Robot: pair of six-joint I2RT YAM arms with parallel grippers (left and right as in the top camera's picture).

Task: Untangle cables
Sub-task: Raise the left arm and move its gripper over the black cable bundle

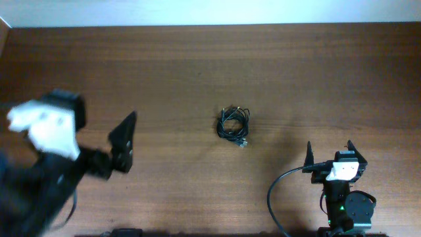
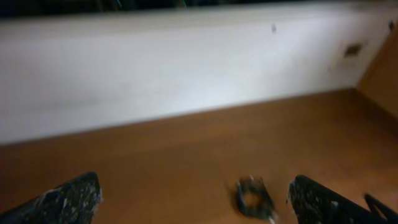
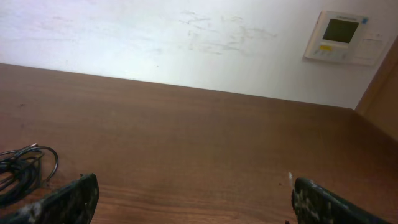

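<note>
Getting ready: nothing is being untangled yet on the big table (image 1: 197,59).
The left gripper (image 2: 194,191) and right gripper (image 1: 329,150) are holding their jaws spread wide, gripping nothing. The cables (image 1: 234,124) are lying bunched mid-table between them, probably needing a first pinch.

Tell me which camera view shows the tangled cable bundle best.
The overhead view: the whole cable bundle lies in full sight, with nothing covering it. The left wrist view shows it whole but blurred, low in the picture. The right wrist view catches only some loops at its left edge.
</note>
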